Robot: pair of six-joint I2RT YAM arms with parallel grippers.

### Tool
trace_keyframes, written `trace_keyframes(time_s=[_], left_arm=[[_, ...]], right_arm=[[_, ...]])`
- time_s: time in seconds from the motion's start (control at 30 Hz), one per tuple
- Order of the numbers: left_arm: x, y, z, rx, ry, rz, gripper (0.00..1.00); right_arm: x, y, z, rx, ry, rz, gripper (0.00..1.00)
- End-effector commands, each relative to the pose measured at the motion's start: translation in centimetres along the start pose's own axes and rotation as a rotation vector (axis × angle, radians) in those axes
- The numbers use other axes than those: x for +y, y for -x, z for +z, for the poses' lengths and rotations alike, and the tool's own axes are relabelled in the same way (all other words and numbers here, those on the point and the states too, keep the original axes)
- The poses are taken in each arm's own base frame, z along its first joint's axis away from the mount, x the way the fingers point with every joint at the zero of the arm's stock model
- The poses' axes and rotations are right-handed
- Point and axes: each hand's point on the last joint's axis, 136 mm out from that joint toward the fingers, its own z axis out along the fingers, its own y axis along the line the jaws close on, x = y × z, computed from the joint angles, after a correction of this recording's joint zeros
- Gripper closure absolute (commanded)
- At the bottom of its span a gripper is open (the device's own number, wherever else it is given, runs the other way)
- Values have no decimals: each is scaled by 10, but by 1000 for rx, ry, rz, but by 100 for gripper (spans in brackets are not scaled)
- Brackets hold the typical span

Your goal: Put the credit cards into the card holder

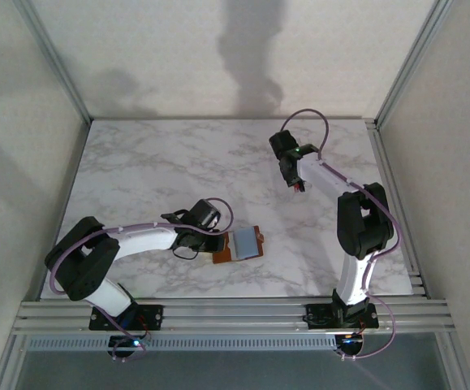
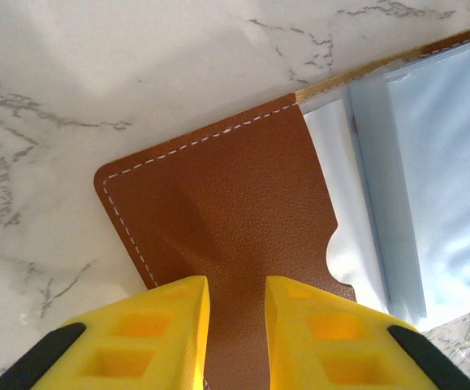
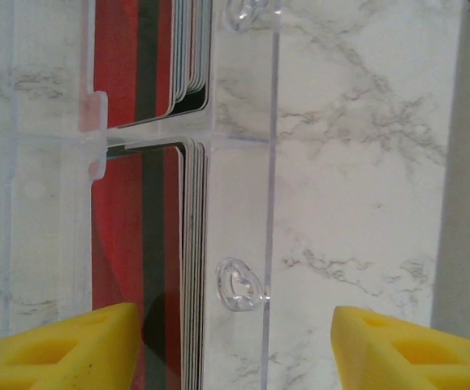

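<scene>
The tan-brown card holder (image 1: 222,253) lies open near the table's front middle, with pale blue-grey plastic card (image 1: 246,241) sleeves on its right half. In the left wrist view the leather flap (image 2: 235,203) runs up between my left gripper's (image 2: 236,325) yellow fingers, which stand close together over it but do not pinch it; the pale sleeves sit to the right. My left gripper (image 1: 210,241) is at the holder's left edge. My right gripper (image 1: 297,180) hangs open at the back right, over a stack of red credit cards (image 3: 129,244); its fingers (image 3: 56,349) are wide apart with nothing between them.
The red cards stand on edge in a clear plastic tray (image 3: 243,130) with a divider and small loop catches (image 3: 239,286). Marble tabletop (image 1: 153,171) stretches between the arms. Aluminium frame rails (image 1: 218,313) border the front, and posts stand at the sides.
</scene>
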Motion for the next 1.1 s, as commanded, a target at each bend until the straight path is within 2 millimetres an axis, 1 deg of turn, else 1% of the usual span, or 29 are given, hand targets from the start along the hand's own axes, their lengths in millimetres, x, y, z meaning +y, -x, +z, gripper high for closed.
trace_keyframes(time_s=[0.0,0.13,0.2,0.27,0.43,0.57,0.87,1.07], left_arm=[[8,-14,9,36,31,16,75],[8,-17,13,53,38,25,75],[10,-18,14,58,53,31,75],[10,-19,15,60,55,33,75],[13,-24,20,83,74,49,75],[14,-28,23,92,80,57,75],[14,-30,23,103,95,69,75],[15,-33,25,110,95,69,75]], right_arm=[[-16,-1,-8,-18,-97,16,43],[-17,-2,-7,-11,-111,7,58],[-15,-2,-5,0,-105,-8,70],[-12,-3,-3,14,-109,-21,79],[-10,-10,-1,34,-114,-32,89],[-8,-10,-6,46,-89,-17,100],[-2,-10,-24,49,26,49,100],[7,-8,-27,80,122,66,100]])
